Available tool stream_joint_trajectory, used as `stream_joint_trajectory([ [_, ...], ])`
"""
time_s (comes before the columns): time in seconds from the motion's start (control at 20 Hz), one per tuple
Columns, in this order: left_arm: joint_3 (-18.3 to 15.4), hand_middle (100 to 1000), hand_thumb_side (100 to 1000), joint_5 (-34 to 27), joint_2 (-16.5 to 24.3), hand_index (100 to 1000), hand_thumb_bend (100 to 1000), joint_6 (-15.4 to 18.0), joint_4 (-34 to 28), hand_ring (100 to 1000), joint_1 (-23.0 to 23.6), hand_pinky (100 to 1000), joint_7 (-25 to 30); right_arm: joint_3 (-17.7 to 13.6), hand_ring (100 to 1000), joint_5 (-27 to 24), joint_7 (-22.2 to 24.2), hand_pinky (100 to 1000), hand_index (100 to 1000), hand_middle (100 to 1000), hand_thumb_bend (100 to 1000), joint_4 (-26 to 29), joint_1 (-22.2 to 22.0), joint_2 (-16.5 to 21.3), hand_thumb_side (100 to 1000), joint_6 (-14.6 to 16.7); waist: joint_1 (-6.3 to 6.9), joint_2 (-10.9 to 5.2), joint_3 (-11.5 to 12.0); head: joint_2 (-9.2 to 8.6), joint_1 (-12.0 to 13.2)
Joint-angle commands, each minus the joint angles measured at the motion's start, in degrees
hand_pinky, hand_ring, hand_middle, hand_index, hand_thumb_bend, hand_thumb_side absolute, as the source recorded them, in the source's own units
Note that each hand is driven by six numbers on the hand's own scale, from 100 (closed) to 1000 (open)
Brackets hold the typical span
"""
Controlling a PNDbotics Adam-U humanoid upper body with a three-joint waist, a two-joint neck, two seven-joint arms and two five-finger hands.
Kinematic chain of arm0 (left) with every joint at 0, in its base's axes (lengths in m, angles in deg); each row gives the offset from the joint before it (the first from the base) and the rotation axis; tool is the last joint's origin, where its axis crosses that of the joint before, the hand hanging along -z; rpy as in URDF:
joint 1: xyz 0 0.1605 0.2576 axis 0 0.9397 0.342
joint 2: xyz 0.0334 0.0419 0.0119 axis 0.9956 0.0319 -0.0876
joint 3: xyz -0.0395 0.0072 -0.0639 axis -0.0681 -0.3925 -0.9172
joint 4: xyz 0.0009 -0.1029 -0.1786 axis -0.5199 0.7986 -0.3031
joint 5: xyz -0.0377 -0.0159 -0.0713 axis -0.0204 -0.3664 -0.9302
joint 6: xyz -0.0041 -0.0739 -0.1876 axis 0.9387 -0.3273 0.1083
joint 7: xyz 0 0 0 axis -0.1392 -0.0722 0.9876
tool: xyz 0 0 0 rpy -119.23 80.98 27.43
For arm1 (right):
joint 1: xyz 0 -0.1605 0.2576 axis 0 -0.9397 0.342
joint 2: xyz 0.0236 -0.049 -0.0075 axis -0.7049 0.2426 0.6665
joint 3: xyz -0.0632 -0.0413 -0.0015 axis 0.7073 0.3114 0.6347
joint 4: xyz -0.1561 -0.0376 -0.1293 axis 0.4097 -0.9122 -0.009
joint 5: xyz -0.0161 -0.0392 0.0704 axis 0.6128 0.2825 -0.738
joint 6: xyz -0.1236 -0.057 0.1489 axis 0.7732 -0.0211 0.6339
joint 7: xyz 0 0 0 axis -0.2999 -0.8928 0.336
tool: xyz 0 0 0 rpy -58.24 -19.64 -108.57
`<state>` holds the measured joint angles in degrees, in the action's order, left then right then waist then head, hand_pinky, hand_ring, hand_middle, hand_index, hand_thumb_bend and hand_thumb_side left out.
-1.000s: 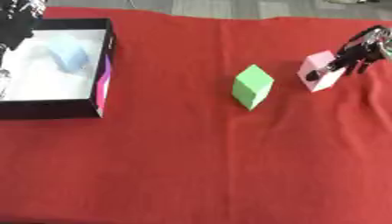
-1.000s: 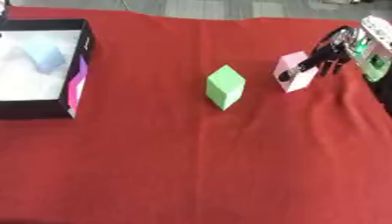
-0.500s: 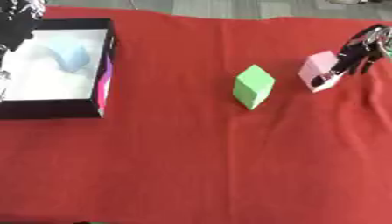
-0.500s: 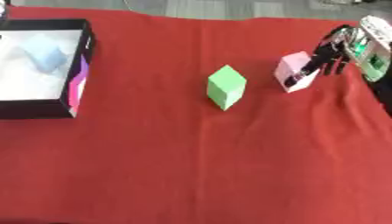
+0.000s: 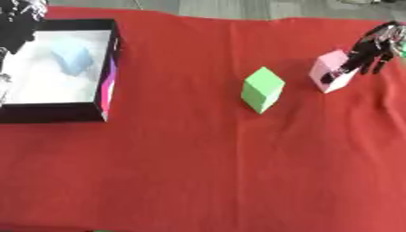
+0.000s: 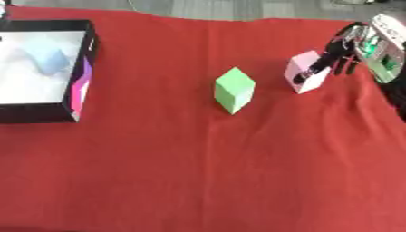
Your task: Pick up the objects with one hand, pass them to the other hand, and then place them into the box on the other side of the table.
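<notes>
Our right hand (image 5: 366, 50), at 2 o'clock, fingers curled on pink block (image 5: 331, 70); green block (image 5: 262, 89) centre; box (image 5: 109, 68) at 10 o'clock; left hand (image 5: 17, 25): fingers unclear.

You have nothing to read here: no lettering, number or label shows on the green block (image 5: 263, 89), the pink block (image 5: 329, 69), the black box (image 5: 109, 68), or the red cloth (image 5: 206, 172) over the table.

Green block (image 5: 263, 88), pink block (image 5: 330, 70) (red cloth (image 5: 206, 172)).
</notes>
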<state>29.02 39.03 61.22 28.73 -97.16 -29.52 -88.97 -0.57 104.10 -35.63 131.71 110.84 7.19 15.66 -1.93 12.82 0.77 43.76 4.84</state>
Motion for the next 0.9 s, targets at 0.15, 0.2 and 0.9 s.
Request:
stream_joint_trajectory([
  [0.15,-0.5,602,771,0.0,1.0,675,111,-0.1,-0.3,743,-0.4,726,0.0,0.0,731,-1.4,3.9,763,692,612,627,1.5,1.0,1.3,391,-6.7,-0.69,-0.22,0.1,0.35,0.0],
  [0.2,-0.5,602,772,0.0,1.0,675,111,-0.1,-0.3,743,-0.4,726,0.0,0.0,729,-1.7,3.7,764,690,611,604,1.7,1.0,1.3,380,-7.0,-0.71,-0.21,0.1,0.35,0.0],
  [0.9,-0.4,603,777,0.0,0.9,675,105,-0.2,-0.3,744,-0.3,727,0.2,0.4,699,-5.1,0.4,760,657,584,459,4.2,0.7,2.0,190,-11.1,-0.69,-0.18,0.0,0.35,0.1],
])
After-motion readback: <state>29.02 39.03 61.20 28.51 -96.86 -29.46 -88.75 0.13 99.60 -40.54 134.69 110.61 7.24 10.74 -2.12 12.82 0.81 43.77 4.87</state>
